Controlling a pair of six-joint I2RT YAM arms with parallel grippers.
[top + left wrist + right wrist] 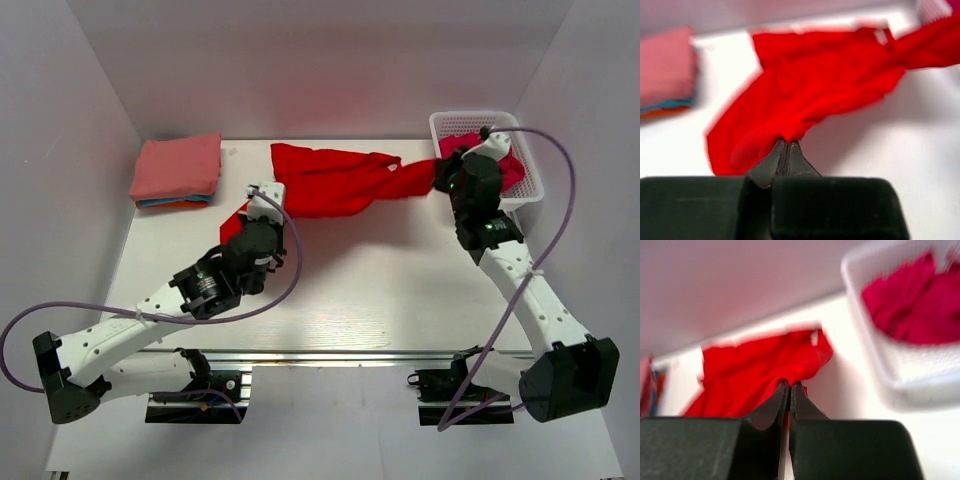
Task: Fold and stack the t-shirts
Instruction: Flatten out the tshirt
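A bright red t-shirt (335, 180) hangs stretched between my two grippers above the back of the table. My left gripper (252, 203) is shut on its left end; the left wrist view shows the cloth (805, 85) pinched at the closed tips (787, 144). My right gripper (441, 176) is shut on its right end; the right wrist view shows the red cloth (750, 370) in the closed tips (790, 386). A folded stack with a salmon-pink shirt on top (178, 168) lies at the back left. A crimson-pink shirt (508, 166) lies in the basket.
A white lattice basket (525, 190) stands at the back right, beside my right gripper; it also shows in the right wrist view (900, 370). White walls close in the table on three sides. Purple cables loop from both arms.
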